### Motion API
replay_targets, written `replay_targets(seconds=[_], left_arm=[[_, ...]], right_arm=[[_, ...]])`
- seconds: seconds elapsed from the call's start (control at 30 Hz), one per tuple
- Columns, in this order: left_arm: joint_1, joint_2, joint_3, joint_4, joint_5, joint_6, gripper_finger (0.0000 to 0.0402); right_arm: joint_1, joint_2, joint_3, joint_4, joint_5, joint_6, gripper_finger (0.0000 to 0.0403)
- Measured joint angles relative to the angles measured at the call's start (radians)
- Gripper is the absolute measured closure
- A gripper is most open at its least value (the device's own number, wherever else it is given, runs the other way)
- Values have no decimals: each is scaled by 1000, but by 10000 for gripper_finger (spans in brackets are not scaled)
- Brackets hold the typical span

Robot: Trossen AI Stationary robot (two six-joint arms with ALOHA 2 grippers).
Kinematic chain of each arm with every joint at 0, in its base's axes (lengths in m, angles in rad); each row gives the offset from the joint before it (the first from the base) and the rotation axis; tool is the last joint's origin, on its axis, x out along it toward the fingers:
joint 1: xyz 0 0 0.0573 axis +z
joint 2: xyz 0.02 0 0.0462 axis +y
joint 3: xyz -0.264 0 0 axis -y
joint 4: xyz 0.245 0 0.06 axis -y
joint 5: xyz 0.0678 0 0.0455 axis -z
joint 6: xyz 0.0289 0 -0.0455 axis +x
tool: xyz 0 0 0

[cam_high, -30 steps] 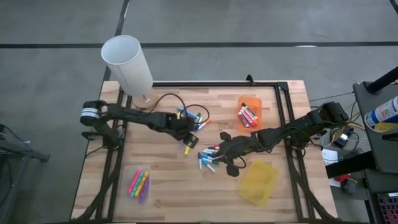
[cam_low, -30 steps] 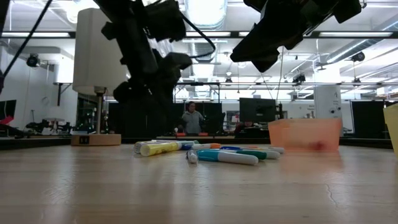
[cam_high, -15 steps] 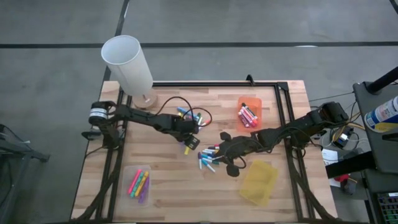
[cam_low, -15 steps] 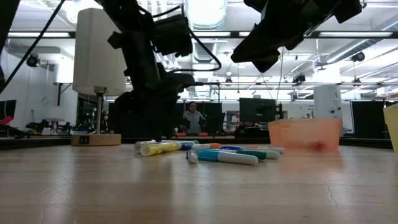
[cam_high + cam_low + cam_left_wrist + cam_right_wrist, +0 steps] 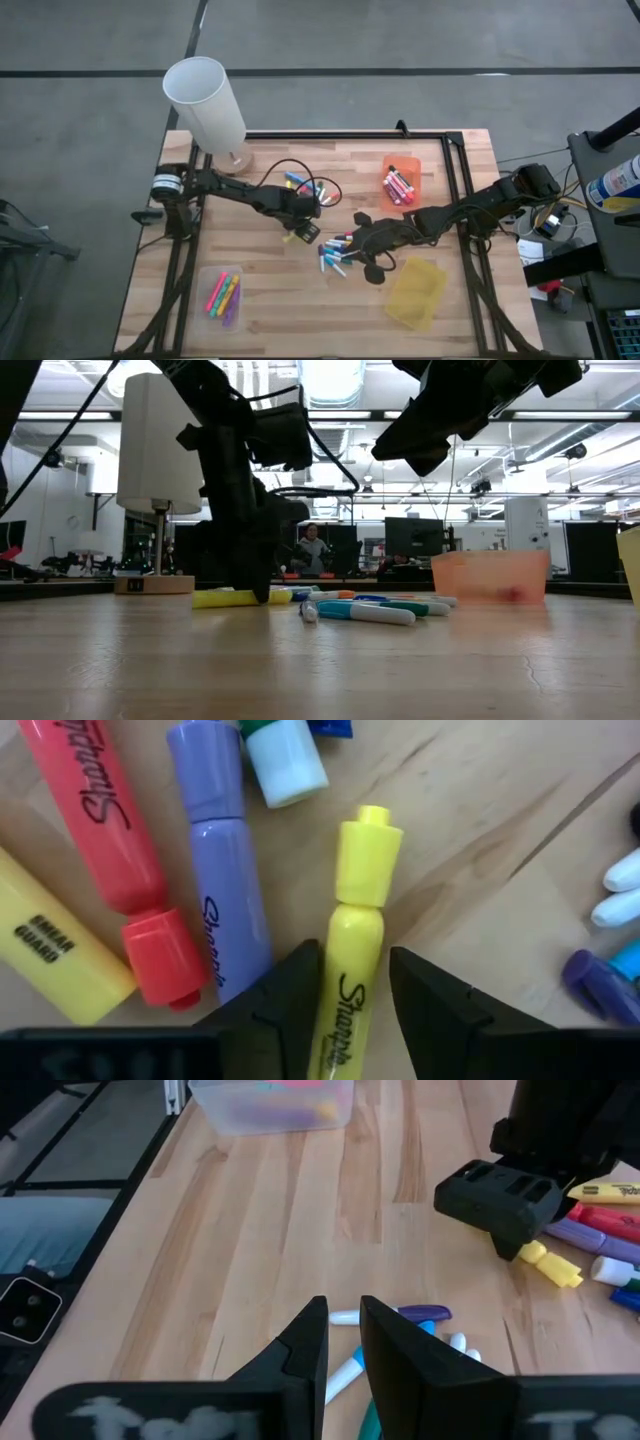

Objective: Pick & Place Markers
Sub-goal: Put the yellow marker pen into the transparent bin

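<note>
My left gripper is lowered to the table over a yellow marker and still open. In the left wrist view the gripper has that yellow marker between its fingers, beside a purple marker and a red one. More markers lie loose in two clusters. My right gripper hovers above the nearer cluster, fingers almost together and holding nothing. My left gripper has the yellow marker's barrel between its two fingers, below the cap. The fingers come from above, pointing down, and lie across the barrel. The marker lies flat on the table, its cap end sticking out past the fingers.
An orange bin holds pink and red markers. A clear bin near the front left holds several markers, and a yellow bin sits front right. A white lamp stands at the far left corner. A black cable loops beside the left arm.
My left gripper has come down onto the yellow marker. The yellow marker has slid slightly leftward along the table. My right arm has kept still.
</note>
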Motion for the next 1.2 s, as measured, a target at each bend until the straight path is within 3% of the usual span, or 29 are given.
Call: replay_targets(seconds=[0.37, 0.83, 1.0, 1.2], left_arm=[[-2, -24, -1, -23, 12, 19, 357], [-72, -210, 27, -205, 96, -35, 351], [-183, -319, 30, -327, 92, -171, 349], [-358, -432, 30, -350, 34, -381, 348]], right_arm=[[0, 0, 0, 0, 0, 3, 346], [0, 0, -8, 0, 0, 0, 346], [0, 0, -12, 0, 0, 0, 346], [0, 0, -13, 3, 1, 0, 346]])
